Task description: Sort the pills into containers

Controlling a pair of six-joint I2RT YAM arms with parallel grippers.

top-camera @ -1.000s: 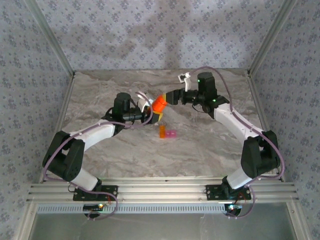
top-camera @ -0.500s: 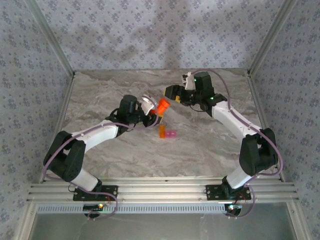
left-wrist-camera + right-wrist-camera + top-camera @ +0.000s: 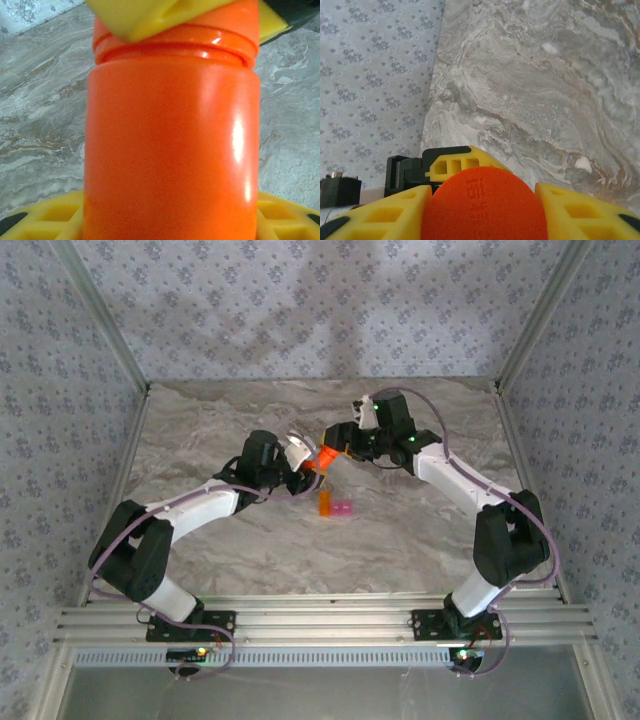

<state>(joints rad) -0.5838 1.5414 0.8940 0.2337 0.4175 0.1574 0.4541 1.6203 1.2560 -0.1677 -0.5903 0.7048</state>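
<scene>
Two grippers are meeting over the middle of the table, both on one orange bottle that is hanging clear of the marble top. The left gripper is reaching in from the left and clamping the bottle's body. In the left wrist view its yellow fingers are pressing against the lower sides of the bottle, which is standing upright in that view and taking up most of it. The right gripper is coming in from the right and closing on the bottle's other end. In the right wrist view its fingers are sitting tight against both sides of the round orange end face, which is showing raised lettering too small to read. From the left wrist view, a yellow finger of the right gripper is lying across the ridged rim at the top.

The containers are resting on the table just nearer than the bottle, below both grippers and apart from them. The orange box is sitting on the left and the pink one is joined to its right.
</scene>
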